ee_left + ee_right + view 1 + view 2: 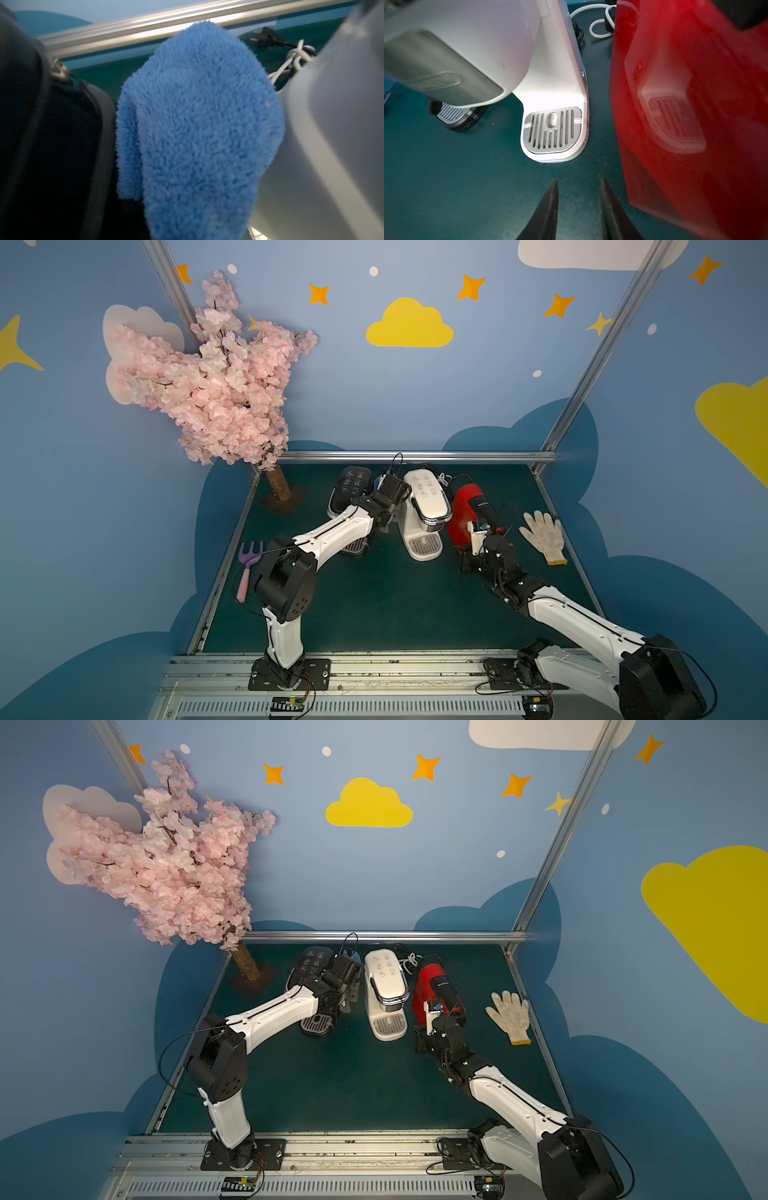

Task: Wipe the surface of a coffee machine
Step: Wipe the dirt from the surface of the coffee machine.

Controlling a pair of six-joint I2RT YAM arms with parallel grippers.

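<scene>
Left end effector [384, 484] clamped on blue cloth [199, 124] beside coffee machine [426, 497]; right end effector [578, 184] parted, empty

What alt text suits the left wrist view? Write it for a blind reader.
A blue fluffy cloth fills the middle, hanging between the black machine and the cream-white coffee machine, which it seems to touch. Behind: a metal rail, a black plug, white cord.
</scene>
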